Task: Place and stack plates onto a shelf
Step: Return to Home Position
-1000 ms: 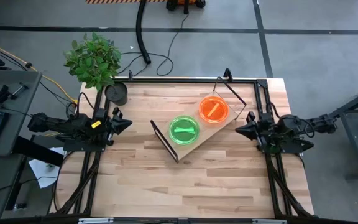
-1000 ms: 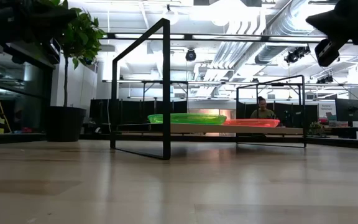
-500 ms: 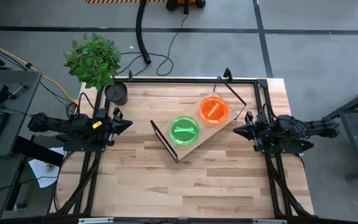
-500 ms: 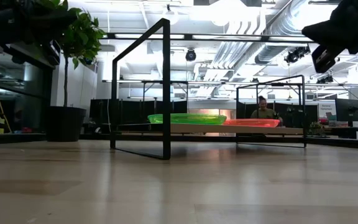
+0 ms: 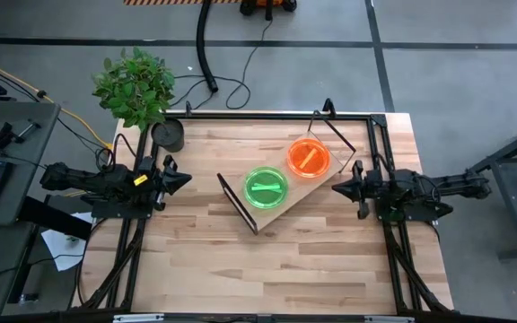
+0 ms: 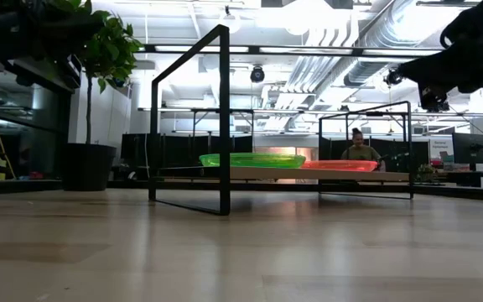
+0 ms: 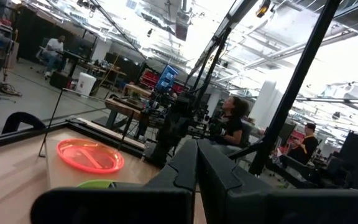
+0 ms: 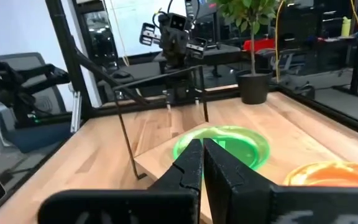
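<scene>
A stack of neon green plates [image 5: 266, 187] and a stack of neon orange plates [image 5: 309, 157] rest flat on the light-wood shelf [image 5: 290, 199], which stands slantwise at the table's middle on black wire end frames [image 5: 237, 205]. Both stacks also show in the low view, green [image 6: 251, 159] and orange [image 6: 339, 165]. My left gripper [image 5: 187, 178] is shut and empty at the table's left, well short of the shelf. My right gripper [image 5: 337, 188] is shut and empty just off the shelf's right end; its wrist view shows the green stack [image 8: 229, 142] beyond the shut fingers [image 8: 201, 149].
A plant [image 5: 135, 85] in a small dark pot [image 5: 168, 135] stands at the table's far left corner. A black metal frame [image 5: 366, 117] runs along the table's far and right edges. People sit in the room beyond the table [image 6: 359, 151].
My right gripper has gone a little toward the table's left edge, closer to the shelf's right end, and has tipped lower in the low view. It stays shut. The plates and shelf have not moved.
</scene>
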